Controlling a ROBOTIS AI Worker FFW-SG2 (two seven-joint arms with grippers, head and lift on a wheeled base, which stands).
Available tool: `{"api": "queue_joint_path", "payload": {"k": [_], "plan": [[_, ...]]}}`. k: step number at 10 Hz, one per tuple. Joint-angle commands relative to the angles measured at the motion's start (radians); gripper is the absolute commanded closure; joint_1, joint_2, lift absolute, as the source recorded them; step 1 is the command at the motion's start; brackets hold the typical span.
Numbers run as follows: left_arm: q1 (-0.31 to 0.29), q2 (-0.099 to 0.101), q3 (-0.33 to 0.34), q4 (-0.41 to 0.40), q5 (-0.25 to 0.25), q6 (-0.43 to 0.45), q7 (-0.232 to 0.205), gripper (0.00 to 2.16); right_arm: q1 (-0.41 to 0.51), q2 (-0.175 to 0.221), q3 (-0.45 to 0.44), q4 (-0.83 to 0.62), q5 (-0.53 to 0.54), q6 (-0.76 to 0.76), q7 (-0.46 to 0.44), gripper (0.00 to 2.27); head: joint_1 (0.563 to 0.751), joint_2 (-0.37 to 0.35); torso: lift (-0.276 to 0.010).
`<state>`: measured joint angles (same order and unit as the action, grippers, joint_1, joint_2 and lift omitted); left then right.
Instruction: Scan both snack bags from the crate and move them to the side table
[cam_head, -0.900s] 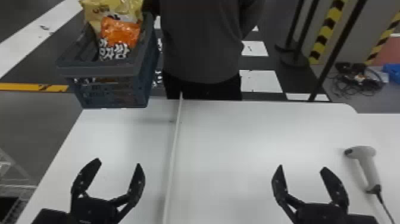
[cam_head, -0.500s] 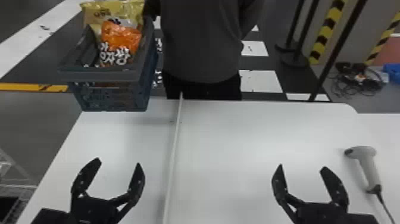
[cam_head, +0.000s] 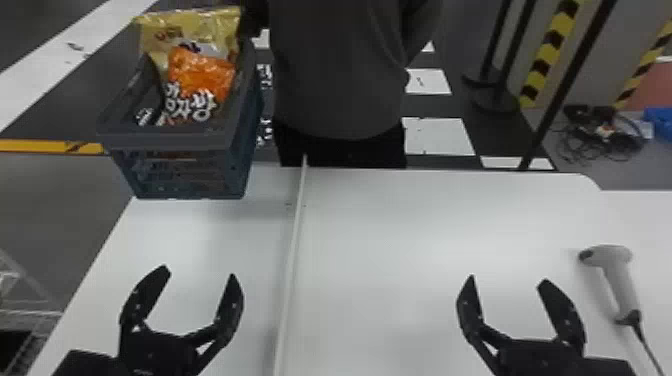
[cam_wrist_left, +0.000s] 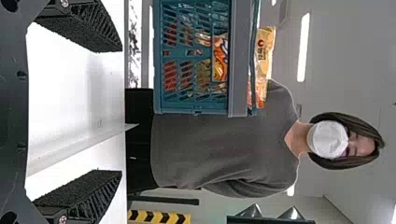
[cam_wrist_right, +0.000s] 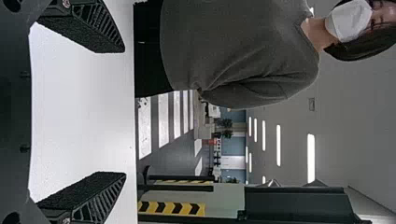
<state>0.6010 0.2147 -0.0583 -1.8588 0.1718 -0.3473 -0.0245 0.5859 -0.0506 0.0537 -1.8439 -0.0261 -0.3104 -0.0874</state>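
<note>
Clearly, the orange snack bag (cam_head: 202, 75) is seen at the head view's upper left, well beyond the nearer, left gripper (cam_head: 200, 274), whose fingers are spread wide.

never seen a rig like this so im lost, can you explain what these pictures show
This is a two-armed robot. The head view looks forward and down; the two sideways pictures come from its wrists. Its left gripper and right gripper, each two flat black fingers, hang open and empty above a white table. On it are a thin pale strip and, at right, a grey handheld scanner. At the far left corner is a blue-grey plastic crate holding a shiny yellow bag and an orange bag; a person in a grey top stands beside it.
</note>
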Motion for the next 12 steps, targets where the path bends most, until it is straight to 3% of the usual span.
{"api": "queue_joint_path", "payload": {"k": [1,12], "plan": [[0.000,0.000,0.000,0.001,0.002,-0.003,0.000,0.06,0.000,0.000,0.000,0.002,0.000,0.000,0.000,0.05,0.695,0.004,-0.099],[0.008,0.011,-0.012,-0.033,0.003,0.003,-0.011,0.06,-0.001,0.000,0.002,0.006,0.003,0.006,0.000,0.05,0.695,-0.012,-0.099]]}}
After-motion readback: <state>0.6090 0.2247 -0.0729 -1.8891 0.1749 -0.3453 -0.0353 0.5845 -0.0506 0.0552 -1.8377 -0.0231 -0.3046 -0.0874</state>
